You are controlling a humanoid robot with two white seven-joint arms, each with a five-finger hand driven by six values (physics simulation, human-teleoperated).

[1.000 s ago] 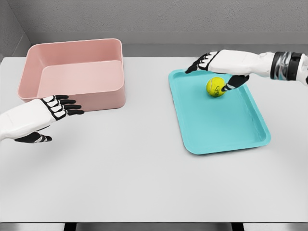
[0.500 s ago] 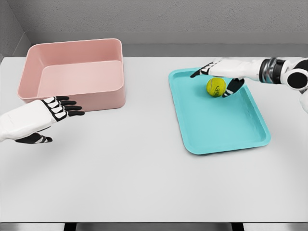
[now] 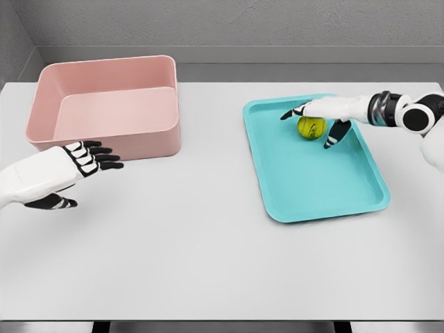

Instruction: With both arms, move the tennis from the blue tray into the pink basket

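The ball [image 3: 312,127] is sitting in the upper part of the blue tray [image 3: 326,180], which is lying on the right side of the picture. The right hand [image 3: 320,114] is reaching in from the right edge and hovering over the ball, with its fingers [image 3: 295,112] spread above it and its thumb [image 3: 333,134] pointing down on the ball's right side. It is not squeezing the ball yet, and I cannot tell if it is touching it. The left hand [image 3: 48,175] is waiting at the left edge, fingers stretched out flat and holding nothing, just below the pink basket [image 3: 104,104] in the upper left. The ball is probably light and a bit squashy, with a fuzzy skin that is not slippery. But it is round, so it may be rolling away if it gets a push from one side only. A good hold is probably fingers on one side and thumb on the other, across the middle of the ball.
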